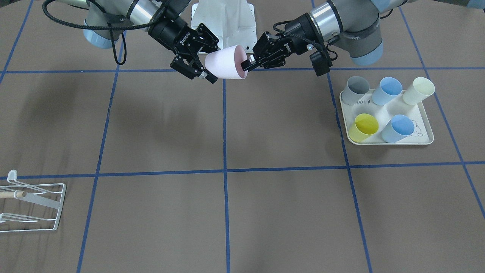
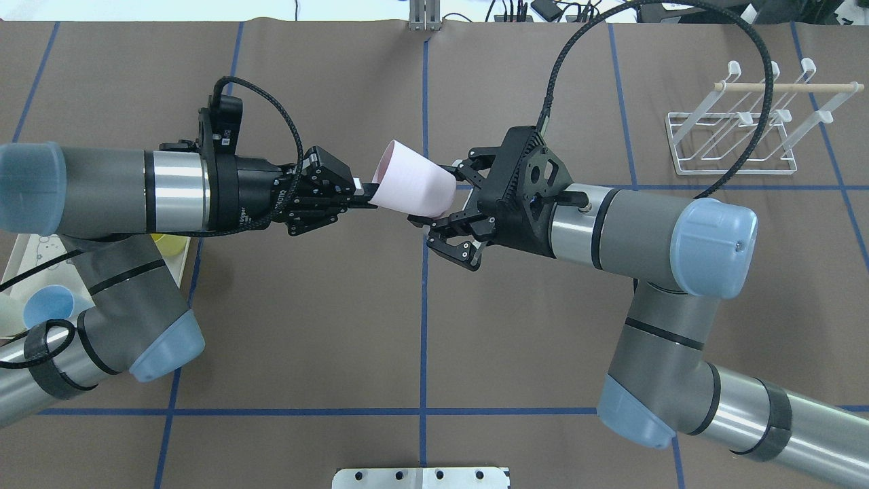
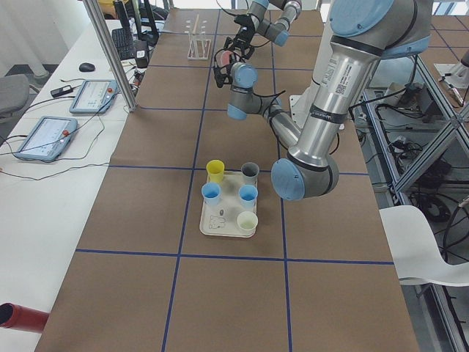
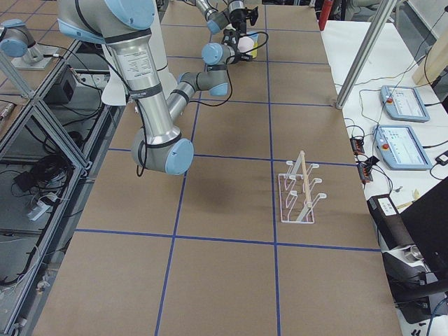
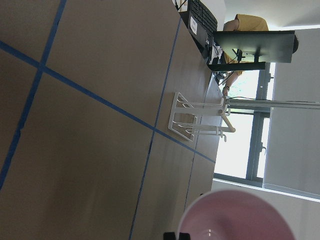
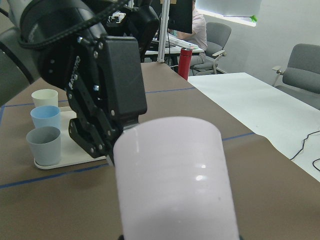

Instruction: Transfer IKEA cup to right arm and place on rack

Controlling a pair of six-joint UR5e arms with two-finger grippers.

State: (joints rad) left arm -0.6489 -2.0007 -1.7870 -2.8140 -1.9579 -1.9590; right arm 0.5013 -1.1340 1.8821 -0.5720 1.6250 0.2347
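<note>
- The pink IKEA cup (image 1: 224, 62) hangs in the air on its side, above the middle of the surface (image 1: 265, 125) at the robot's end. Its mouth faces the left arm and its closed base faces the right arm.
- The left arm's fingers (image 1: 248, 63) are closed on the cup's rim, one of them reaching inside the mouth.
- The right arm's fingers (image 1: 201, 73) grip either side of the cup's base end.
- The brown surface is crossed by blue tape lines.
- The white wire rack (image 2: 736, 171), with its light wooden peg (image 2: 787, 87), stands well apart from the cup on the robot's right.
- On the robot's left lies a cream tray (image 1: 416, 113) carrying five upright cups: a grey cup (image 1: 356, 89), a blue cup (image 1: 386, 91), a cream cup (image 1: 418, 90), a yellow cup (image 1: 363, 127) and a second blue cup (image 1: 398, 128).
</note>
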